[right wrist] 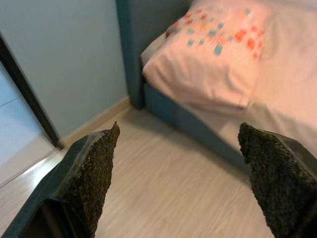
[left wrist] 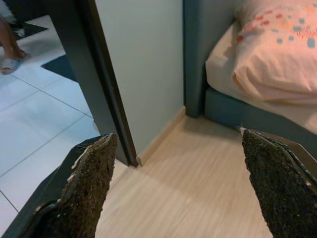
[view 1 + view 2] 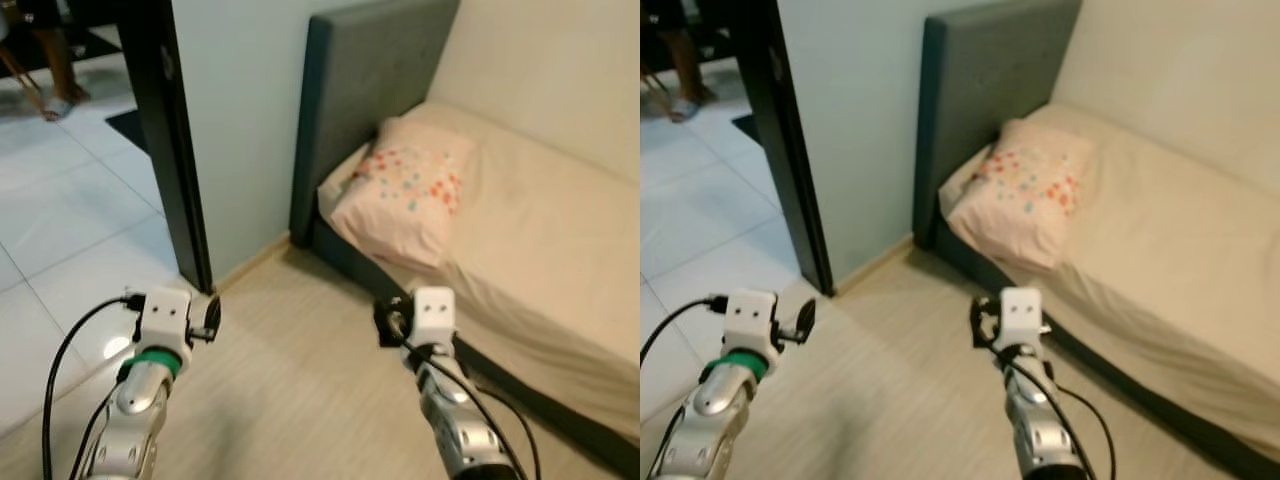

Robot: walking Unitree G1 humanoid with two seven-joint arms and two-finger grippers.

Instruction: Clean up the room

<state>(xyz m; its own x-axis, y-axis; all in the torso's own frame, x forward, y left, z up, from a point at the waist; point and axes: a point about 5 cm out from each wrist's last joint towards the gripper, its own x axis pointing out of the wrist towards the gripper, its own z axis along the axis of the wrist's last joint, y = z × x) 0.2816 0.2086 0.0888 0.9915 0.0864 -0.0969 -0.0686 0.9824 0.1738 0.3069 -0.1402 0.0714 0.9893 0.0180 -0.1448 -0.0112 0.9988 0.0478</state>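
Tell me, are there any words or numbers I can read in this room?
None. The pillow on the bed has only coloured dots, no letters. The headboard, the wall and both grippers, left and right, carry no readable writing.

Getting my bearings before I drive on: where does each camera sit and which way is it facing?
Head stereo pair: looks forward and down at the pillow on the bed; both arms show.
Left wrist: faces the door frame; open left gripper.
Right wrist: faces the pillow; open right gripper.
All views share the pillow.
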